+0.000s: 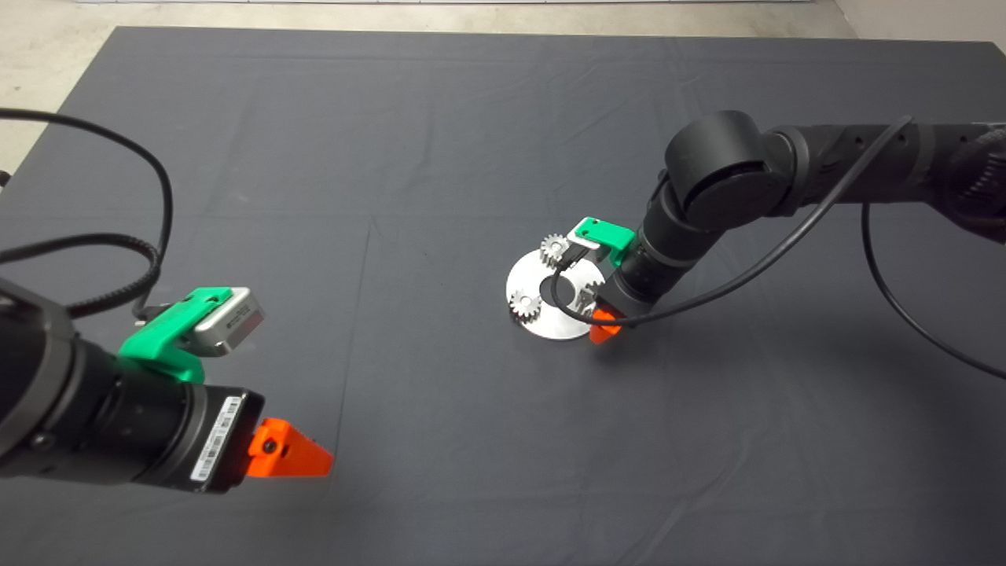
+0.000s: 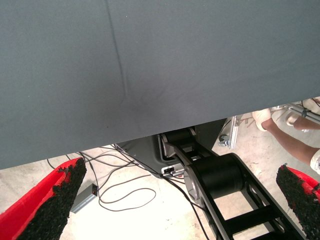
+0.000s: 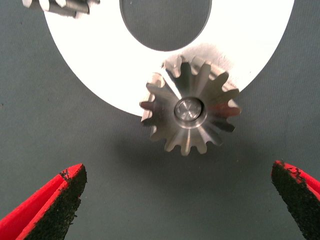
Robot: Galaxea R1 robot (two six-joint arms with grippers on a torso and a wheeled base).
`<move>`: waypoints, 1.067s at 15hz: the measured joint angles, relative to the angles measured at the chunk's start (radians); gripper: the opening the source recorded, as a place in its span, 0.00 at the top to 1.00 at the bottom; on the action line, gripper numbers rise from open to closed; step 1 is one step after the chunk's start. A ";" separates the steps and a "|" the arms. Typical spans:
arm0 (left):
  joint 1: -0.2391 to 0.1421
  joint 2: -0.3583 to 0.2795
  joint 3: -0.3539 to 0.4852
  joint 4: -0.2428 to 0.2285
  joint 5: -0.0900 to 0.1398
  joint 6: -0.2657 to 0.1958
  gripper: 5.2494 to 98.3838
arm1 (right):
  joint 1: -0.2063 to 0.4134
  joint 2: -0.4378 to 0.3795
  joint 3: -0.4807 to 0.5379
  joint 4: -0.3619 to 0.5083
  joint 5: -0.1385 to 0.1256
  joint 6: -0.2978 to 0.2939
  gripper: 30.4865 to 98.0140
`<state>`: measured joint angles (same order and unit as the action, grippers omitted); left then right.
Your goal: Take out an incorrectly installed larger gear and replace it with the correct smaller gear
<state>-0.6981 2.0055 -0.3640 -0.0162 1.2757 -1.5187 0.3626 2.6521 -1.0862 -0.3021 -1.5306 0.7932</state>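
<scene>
Head view: the dark mat (image 1: 440, 157) covers the table. A bright steel ring plate (image 1: 525, 277) lies right of centre. Two small silver gears sit on it, one at its far edge (image 1: 554, 248) and one at its left edge (image 1: 524, 303). The right gripper (image 1: 601, 326) hangs over the plate's right side and hides what sits there; only one red finger shows at the plate's near-right edge. The left gripper (image 1: 291, 456) is parked at the lower left, well apart from the plate.

Left wrist view: left gripper (image 2: 180, 200) is released, its fingers (image 2: 55, 200) wide apart with nothing between them. The mat edge, floor cables, part of the robot base and a person's leg (image 2: 290, 145) show beyond.

Right wrist view: right gripper (image 3: 175, 205) is released, its fingers (image 3: 55, 205) spread wide and apart from everything. The larger gear (image 3: 190, 112) sits on a pin at the rim of the ring plate (image 3: 100, 70), its teeth overhanging the rim onto the mat. It is not between the fingertips but just beyond them. The smaller gear cannot be made out in any view.
</scene>
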 measured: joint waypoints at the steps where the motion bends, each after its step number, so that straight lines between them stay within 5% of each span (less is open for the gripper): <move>1: 0.000 0.000 0.000 0.000 0.000 0.000 0.00 | -0.001 0.004 -0.002 -0.013 0.001 0.000 0.01; 16: 0.000 0.000 0.000 0.000 0.000 -0.001 0.00 | -0.030 0.056 -0.090 -0.050 0.001 -0.004 0.01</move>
<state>-0.6981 2.0055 -0.3640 -0.0162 1.2762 -1.5196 0.3329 2.7081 -1.1757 -0.3521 -1.5294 0.7889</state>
